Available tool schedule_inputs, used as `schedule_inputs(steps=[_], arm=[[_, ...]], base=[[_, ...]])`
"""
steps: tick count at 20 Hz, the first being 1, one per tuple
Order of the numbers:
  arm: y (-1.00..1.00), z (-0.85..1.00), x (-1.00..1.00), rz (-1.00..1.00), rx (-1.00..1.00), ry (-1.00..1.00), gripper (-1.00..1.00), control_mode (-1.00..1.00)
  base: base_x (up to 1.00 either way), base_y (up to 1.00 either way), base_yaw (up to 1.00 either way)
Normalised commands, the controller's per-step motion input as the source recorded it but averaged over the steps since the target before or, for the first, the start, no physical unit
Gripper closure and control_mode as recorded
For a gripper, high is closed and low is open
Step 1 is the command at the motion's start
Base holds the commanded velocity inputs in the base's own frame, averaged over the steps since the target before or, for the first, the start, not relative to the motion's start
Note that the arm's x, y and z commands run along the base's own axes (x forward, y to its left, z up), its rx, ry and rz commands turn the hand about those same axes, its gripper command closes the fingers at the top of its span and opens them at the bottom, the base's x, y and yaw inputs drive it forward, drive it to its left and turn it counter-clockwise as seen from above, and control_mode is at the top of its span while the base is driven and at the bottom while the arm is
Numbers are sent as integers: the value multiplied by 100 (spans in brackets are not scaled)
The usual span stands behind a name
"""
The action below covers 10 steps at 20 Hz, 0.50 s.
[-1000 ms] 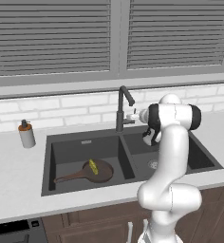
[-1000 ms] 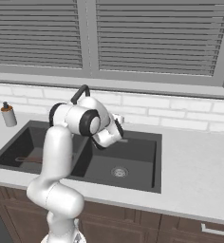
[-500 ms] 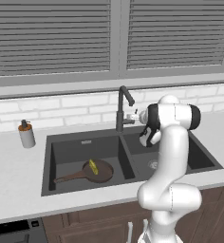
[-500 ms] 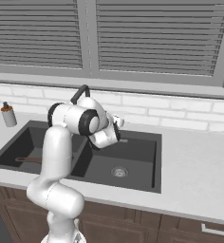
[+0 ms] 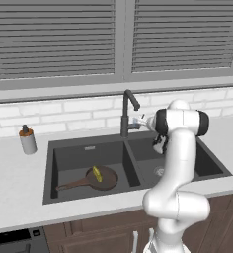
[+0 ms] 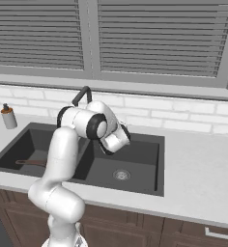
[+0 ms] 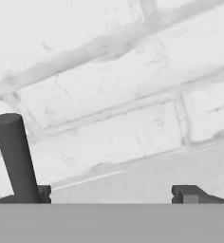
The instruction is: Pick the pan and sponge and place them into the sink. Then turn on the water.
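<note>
Now, one pan (image 5: 97, 178) sits flat on the floor of the sink's (image 5: 84, 193) left basin, its long handle (image 5: 69, 185) running out toward the basin's left wall. One sponge (image 5: 97, 173), yellow with a dark side, rests right on top of the pan, near its middle. Both are down inside the sink, then, and the right basin holds nothing but its round silver drain (image 6: 121, 174). I count two basins, with a narrow divider between them.

Up at the sink's back rim, on that divider line, stands one dark faucet (image 5: 128, 111), gooseneck curving forward. No stream shows under its spout. The gripper (image 5: 139, 121) is right beside the faucet, at about the height of its side lever; from the left base view I can't quite tell whether it touches the lever. In the hand view the fingertips (image 7: 188, 194) stand spread wide, nothing between them, with a dark upright post (image 7: 16, 158) just by the left tip and white brick wall (image 7: 114, 95) behind.

Room to move: open counter (image 6: 198, 169) right of the sink, the wall close behind the faucet. One soap bottle (image 5: 26, 140) stands on the counter left of the sink, well apart from the arm.
</note>
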Motion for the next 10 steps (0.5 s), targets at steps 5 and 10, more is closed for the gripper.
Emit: schedule_inputs(steps=[5, 10], arm=[[-100, -36, 13, 13, 25, -1, -100, -100], [-100, -34, 0, 13, 23, -7, -100, -100]], base=[[0, 0, 0], [0, 0, 0]])
